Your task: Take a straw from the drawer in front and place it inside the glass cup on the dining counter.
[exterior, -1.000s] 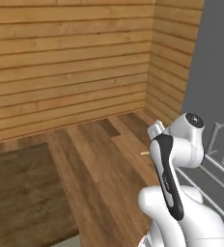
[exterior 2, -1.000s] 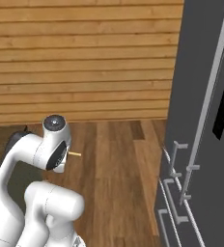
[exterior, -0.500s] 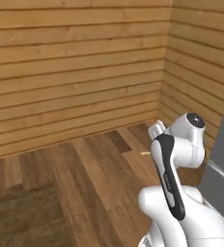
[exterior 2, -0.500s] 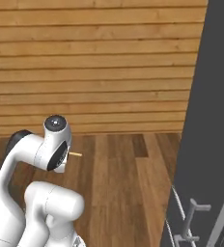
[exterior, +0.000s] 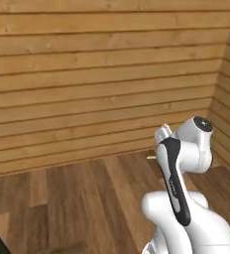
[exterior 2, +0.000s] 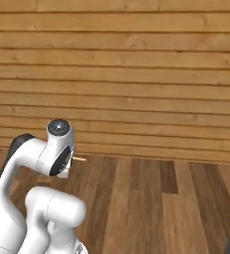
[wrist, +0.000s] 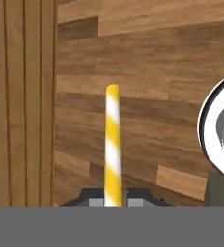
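The tool [wrist: 112, 201] is clenched on the straw [wrist: 112, 144], a yellow-and-white striped stick that runs from the finger tips at 6 o'clock straight toward 12 o'clock in the hand view, over the wood-plank floor [wrist: 147, 106]. In the left base view a short yellow end of it pokes out at 9 o'clock of the folded white arm [exterior: 179, 163], before the plank wall [exterior: 102, 79].
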### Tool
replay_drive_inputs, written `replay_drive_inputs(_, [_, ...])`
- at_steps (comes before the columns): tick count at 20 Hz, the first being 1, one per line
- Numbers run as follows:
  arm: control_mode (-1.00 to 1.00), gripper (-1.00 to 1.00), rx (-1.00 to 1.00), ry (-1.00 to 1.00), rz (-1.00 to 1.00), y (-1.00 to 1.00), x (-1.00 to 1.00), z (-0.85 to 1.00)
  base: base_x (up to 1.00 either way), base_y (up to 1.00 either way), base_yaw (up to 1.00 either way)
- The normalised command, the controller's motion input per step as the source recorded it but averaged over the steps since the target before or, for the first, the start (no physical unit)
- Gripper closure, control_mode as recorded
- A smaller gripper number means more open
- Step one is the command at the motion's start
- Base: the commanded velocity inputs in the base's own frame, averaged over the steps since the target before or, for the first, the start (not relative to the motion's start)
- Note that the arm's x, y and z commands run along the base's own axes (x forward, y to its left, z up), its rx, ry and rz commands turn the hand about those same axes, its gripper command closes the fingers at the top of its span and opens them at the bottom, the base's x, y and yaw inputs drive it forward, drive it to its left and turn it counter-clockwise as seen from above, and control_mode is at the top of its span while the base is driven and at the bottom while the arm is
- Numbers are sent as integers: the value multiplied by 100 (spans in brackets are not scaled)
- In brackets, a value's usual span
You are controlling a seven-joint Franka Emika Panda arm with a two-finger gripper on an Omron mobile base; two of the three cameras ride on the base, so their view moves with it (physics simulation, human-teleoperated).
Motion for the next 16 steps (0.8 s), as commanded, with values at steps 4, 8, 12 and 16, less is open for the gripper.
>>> replay_drive_inputs(4, [100,100,0,0,0,0,0,0,100,0,47])
replay_drive_inputs(8, [100,100,0,0,0,0,0,0,100,0,57])
replay_drive_inputs(12, [100,100,0,0,0,0,0,0,88,0,75])
replay_drive_inputs(16, [100,100,0,0,0,0,0,0,52,0,87])
